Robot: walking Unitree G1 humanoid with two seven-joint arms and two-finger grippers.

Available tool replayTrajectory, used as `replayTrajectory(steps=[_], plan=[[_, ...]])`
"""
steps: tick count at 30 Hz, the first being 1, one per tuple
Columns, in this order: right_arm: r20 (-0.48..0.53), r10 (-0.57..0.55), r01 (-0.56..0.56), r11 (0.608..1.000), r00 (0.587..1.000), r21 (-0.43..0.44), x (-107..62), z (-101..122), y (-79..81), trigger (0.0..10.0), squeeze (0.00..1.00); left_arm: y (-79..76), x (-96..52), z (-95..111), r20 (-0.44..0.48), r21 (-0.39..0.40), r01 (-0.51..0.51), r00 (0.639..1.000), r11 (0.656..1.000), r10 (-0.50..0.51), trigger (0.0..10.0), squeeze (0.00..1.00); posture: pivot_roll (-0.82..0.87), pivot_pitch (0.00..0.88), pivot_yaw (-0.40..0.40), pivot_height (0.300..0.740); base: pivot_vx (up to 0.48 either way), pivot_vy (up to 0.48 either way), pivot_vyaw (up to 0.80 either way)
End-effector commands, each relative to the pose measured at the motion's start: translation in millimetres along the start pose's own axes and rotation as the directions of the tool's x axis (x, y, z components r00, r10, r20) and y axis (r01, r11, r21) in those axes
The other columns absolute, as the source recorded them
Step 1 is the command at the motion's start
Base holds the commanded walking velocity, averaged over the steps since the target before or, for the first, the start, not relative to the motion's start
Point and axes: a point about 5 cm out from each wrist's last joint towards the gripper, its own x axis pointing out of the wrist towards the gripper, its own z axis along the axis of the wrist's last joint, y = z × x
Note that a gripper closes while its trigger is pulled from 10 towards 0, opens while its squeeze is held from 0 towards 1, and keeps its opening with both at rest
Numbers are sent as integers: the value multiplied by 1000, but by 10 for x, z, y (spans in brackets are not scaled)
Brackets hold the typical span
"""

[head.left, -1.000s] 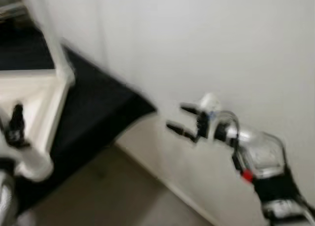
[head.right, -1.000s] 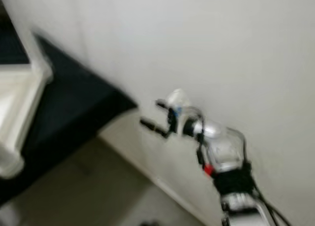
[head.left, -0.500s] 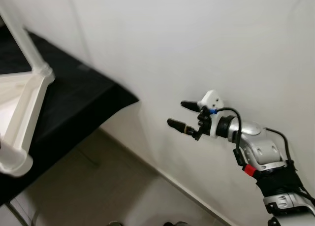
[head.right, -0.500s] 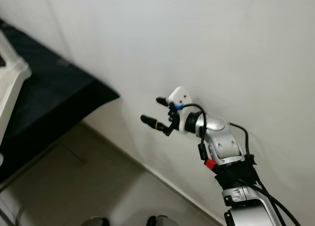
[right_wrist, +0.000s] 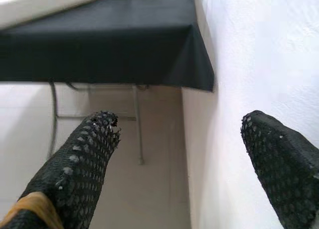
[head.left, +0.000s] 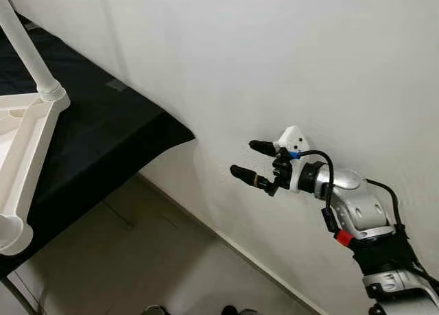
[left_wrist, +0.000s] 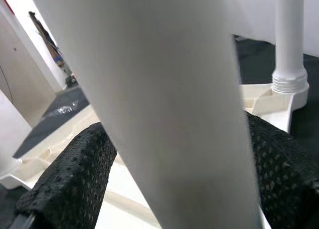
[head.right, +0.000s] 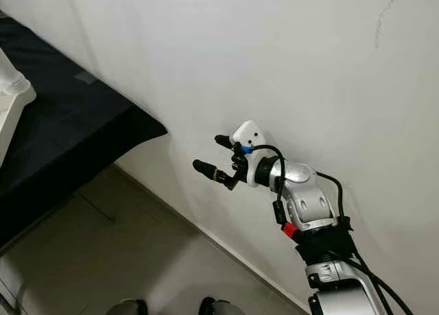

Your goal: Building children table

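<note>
Right gripper (head.left: 252, 161) spread, empty, near wall (head.left: 288, 61). Left gripper (left_wrist: 174, 154) clenched on leg (left_wrist: 164, 99). View panned rightward; tabletop (head.left: 27, 133) now at 9 o'clock.

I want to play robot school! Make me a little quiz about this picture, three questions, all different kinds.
1. True or false: the right gripper is carrying a table leg.
2. What colour is the cloth under the white table frame? A) red B) black C) yellow
3. Fill in: in the left wrist view, the left gripper is shut on a white ____.

Key:
1. False. Its jaws are open and hold nothing, beside the white wall.
2. B
3. leg
</note>
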Motion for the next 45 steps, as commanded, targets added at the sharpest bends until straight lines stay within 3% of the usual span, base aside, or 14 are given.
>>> replayTrajectory(steps=[1,2,3,4,7,11,21,27,33,45], plan=[[19,8,-8,1000,1000,5,-3,5,27,10000,341,3,-35,-10,-10,6,-2,1000,1000,2,10000,0,124,240,-73,740,0,0,0],[52,48,-49,999,998,22,34,35,99,10000,47,-53,-82,-29,-21,-11,25,999,1000,-25,10000,0,124,240,-73,740,0,0,0],[52,48,-49,999,998,22,34,35,99,10000,47,-53,-82,-29,-21,-11,25,999,1000,-25,10000,0,124,240,-73,740,0,0,0],[72,102,-103,995,992,8,67,58,201,10000,0,-118,-136,-56,-37,-25,56,998,998,-57,10000,0,131,242,-62,740,0,0,781],[85,164,-164,986,983,-16,113,65,336,10000,0,-199,-199,-93,-64,-42,90,994,995,-92,10000,0,130,243,-61,740,0,0,781],[85,186,-184,982,979,-32,130,58,380,10000,0,-214,-192,-95,-68,-44,89,993,995,-92,10000,0,129,243,-62,740,0,0,786],[83,186,-183,982,979,-43,143,77,361,10000,0,-52,-56,-24,-16,-6,34,999,999,-35,10000,0,122,247,-73,740,0,0,786],[93,203,-199,979,975,-46,192,88,488,10000,0,120,77,92,67,36,-18,998,999,16,10000,0,120,246,-75,740,0,0,788],[101,236,-233,971,966,-47,216,85,588,10000,0,313,136,80,73,70,-85,994,994,80,10000,0,115,254,-82,740,0,0,785],[110,247,-242,968,963,-60,216,134,586,10000,0,405,172,50,72,80,-115,991,990,109,10000,0,110,261,-83,740,0,0,788]])
